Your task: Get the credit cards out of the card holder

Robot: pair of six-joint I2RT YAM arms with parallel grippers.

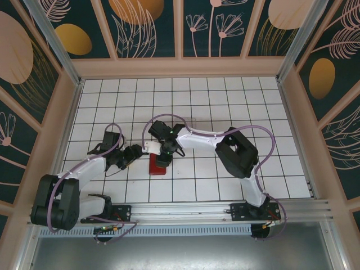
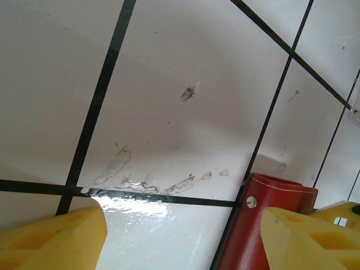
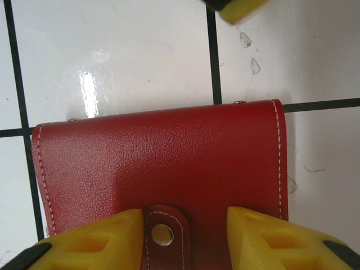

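My left arm (image 1: 87, 167) rises from its base at the near left, folds at the elbow and reaches rightward, low. My left gripper (image 2: 180, 242) has its jaws spread wide, and its yellow fingers (image 2: 50, 239) sit at the far corners of the left wrist view. My right arm (image 1: 199, 139) climbs from the near right base, bends at a bulky dark elbow and stretches left, so the two wrists end up close together. My right gripper (image 3: 183, 239) points down, its jaws parted by a moderate gap, with yellow pads (image 3: 264, 239) on either side. Whether those pads press on anything beneath them, I cannot tell.
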